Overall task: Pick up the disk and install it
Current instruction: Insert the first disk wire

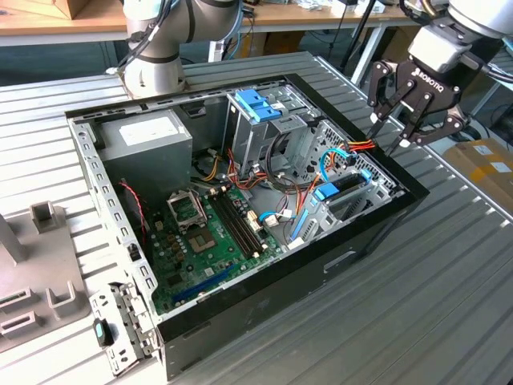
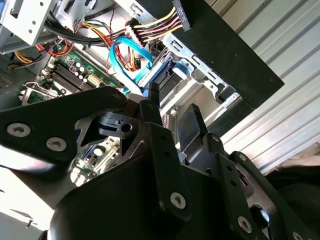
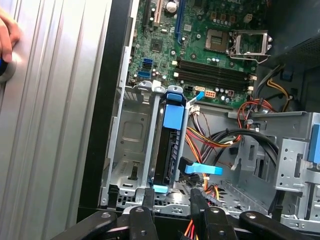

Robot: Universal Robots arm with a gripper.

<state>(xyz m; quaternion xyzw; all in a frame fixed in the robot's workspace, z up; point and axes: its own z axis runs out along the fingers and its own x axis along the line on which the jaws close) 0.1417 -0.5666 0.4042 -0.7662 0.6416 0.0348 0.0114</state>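
Gripper (image 1: 398, 128) is hovering open and empty over the case (image 1: 377, 220) edge; disk (image 3: 167, 150) is sitting on edge in its bay just below. Likely rigid, heavyish, fragile; blue rails look best for gripping.

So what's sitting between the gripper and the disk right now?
In the exterior view, open air, the case's black rim and some power wires lie between the gripper and the disk, which sits in its bay.

Ribbed grey metal table (image 1: 449, 265), open computer case (image 1: 264, 301), grey fixture blocks (image 1: 32, 265)
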